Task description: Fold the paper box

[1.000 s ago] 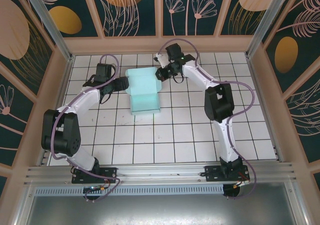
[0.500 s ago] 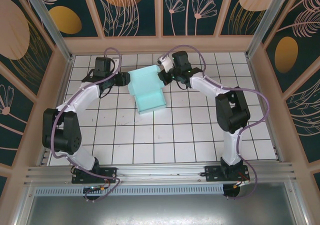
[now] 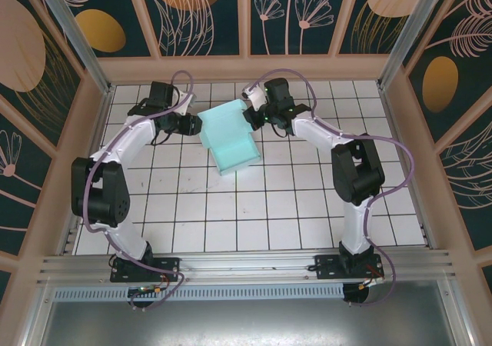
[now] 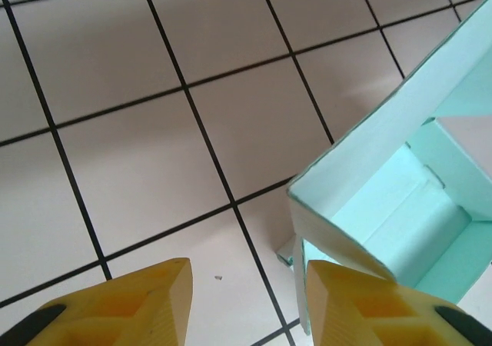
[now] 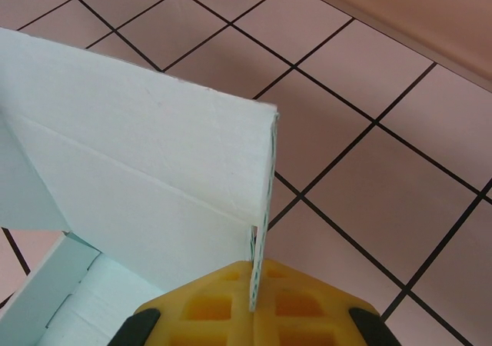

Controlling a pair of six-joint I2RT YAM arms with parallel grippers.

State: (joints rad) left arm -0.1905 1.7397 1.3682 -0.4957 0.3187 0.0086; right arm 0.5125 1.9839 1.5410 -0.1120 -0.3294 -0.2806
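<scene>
Two hands flank the paper box (image 3: pixel 229 140), which sits toward 12 o'clock on the tiled surface (image 3: pixel 292 207), its long axis running roughly 11 to 5. At its 2 o'clock corner the right hand (image 3: pixel 252 118) pinches an upright panel. The left hand (image 3: pixel 192 124), fingers spread and empty, is just beside its 9 o'clock corner.

White arms (image 3: pixel 131 142), black joints (image 3: pixel 100 200), lilac cables (image 3: pixel 183 75), yellow end effector fingers (image 4: pixel 146 300)

White tiled floor (image 3: pixel 231 207) with dark grout, ringed by teal floral wall panels (image 3: pixel 207 23) in wooden framing (image 3: pixel 246 68).
</scene>
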